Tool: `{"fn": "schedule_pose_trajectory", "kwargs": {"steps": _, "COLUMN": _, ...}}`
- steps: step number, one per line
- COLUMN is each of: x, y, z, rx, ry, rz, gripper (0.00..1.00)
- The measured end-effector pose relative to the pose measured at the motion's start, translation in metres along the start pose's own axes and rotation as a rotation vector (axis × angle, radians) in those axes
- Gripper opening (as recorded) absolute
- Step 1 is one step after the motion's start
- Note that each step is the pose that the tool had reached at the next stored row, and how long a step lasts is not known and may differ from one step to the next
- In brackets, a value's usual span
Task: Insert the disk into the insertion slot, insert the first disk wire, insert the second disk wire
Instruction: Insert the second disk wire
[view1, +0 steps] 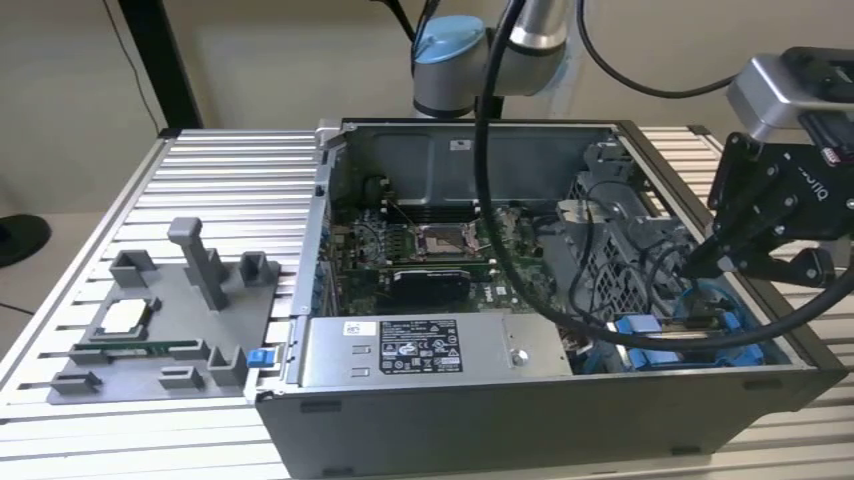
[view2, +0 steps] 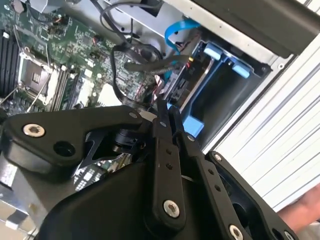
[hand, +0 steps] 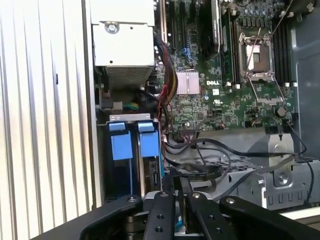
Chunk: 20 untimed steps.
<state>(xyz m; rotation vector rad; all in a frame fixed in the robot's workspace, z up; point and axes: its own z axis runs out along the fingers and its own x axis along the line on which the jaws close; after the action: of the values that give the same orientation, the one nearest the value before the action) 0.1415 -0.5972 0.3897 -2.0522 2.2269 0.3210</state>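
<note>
Insertion slot (hand: 131, 150) lies just beyond the seemingly closed jaws.

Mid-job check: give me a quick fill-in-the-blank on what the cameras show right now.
1. The gripper is above the insertion slot, whose plastic rails are ____.
2. The grey parts tray lies on the table at the exterior view's ____ of the computer case.
3. The label on the power-supply box is ____.

Missing words: blue; left; black.
</note>
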Motion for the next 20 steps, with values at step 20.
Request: {"fn": "schedule_pose_trajectory", "kwargs": {"steps": 20, "x": 0.0196, "y": 0.0165, "z": 0.0052, "rx": 0.0558, "ry": -0.0022, "rz": -0.031, "gripper": 0.0}}
